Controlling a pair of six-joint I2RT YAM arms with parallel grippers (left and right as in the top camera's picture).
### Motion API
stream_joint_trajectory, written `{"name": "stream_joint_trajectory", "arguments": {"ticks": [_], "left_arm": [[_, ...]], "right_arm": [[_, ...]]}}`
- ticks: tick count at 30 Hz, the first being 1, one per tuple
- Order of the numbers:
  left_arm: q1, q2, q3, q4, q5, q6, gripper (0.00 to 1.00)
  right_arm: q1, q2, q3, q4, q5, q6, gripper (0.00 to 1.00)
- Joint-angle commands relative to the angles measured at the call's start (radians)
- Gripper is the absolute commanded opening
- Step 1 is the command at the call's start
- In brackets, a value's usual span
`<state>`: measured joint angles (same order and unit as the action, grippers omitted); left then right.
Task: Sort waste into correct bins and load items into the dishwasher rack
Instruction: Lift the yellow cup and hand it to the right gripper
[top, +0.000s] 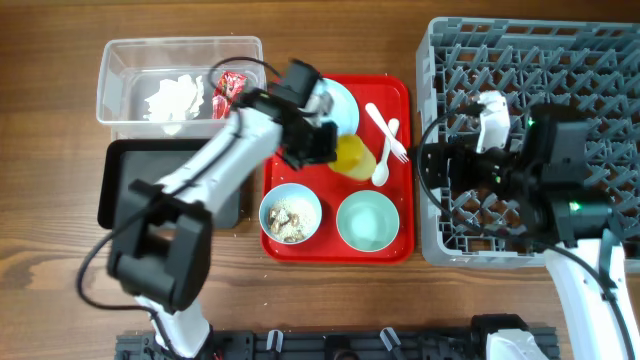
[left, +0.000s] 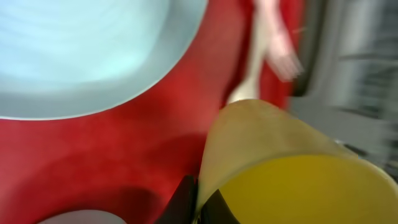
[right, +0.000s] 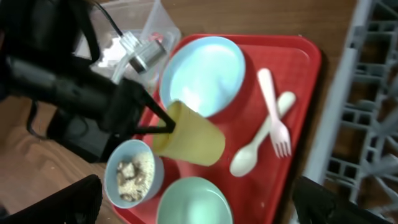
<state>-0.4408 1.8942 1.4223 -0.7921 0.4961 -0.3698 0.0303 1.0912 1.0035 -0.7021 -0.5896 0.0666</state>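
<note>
**Yellow cup pinched above the serving tray; rack not yet loaded**

Yellow plastic, tipped over: the cup (top: 352, 155) is held tilted just above the red serving tray (top: 400, 95), between the plate (top: 335, 100) and the cutlery, its rim caught by the left end effector (right: 161, 124).

Progress, as judged from how things lie:
- Clear tub (top: 115, 60) holds the white tissue (top: 175, 98) and the red wrapper (top: 232, 88). That part of the sorting looks done.
- Black tray (top: 115, 190) shows nothing inside where it is visible; the left arm covers part of it.
- Food scraps (top: 290, 218) sit in the left bowl (top: 264, 212), not binned.
- Second bowl (top: 368, 220), plate, fork (top: 375, 115) and spoon (top: 381, 175) all remain on the serving tray.
- Dishwasher rack (top: 560, 50): no dishes seen among its pegs, though the right arm hides a good part of it.
- Estimate: early-to-middle stage, with all the loading ahead.

Arm pose:
- Left arm reaches from the near edge of the bench (top: 60, 300) diagonally across the black tray to the serving tray. Its fingers are pressed together on the cup wall, one inside the rim and one outside.
- Right arm hangs over the rack's left side, facing the serving tray. Right end effector (top: 430, 172) is spread wide, holding nothing.
</note>
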Motion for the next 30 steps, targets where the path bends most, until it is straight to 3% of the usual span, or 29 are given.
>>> {"name": "stream_joint_trajectory", "arguments": {"ticks": [1, 6, 10, 16, 30], "left_arm": [[0.131, -0.089, 0.031, -0.006, 0.465, 0.080, 0.04], [0.250, -0.090, 0.031, -0.039, 0.843, 0.164, 0.04], [0.282, -0.090, 0.031, -0.039, 1.002, 0.184, 0.04], [0.263, -0.090, 0.031, -0.038, 1.081, 0.183, 0.04], [0.159, -0.090, 0.031, -0.034, 1.081, 0.183, 0.04]], "right_arm": [[0.006, 0.048, 0.016, 0.061, -0.192, 0.010, 1.00], [0.006, 0.116, 0.016, 0.169, -0.456, -0.043, 1.00], [0.006, 0.176, 0.016, 0.268, -0.631, -0.048, 1.00], [0.006, 0.229, 0.016, 0.408, -0.808, -0.020, 0.98], [0.064, 0.235, 0.016, 0.568, -0.765, 0.129, 0.92]]}}
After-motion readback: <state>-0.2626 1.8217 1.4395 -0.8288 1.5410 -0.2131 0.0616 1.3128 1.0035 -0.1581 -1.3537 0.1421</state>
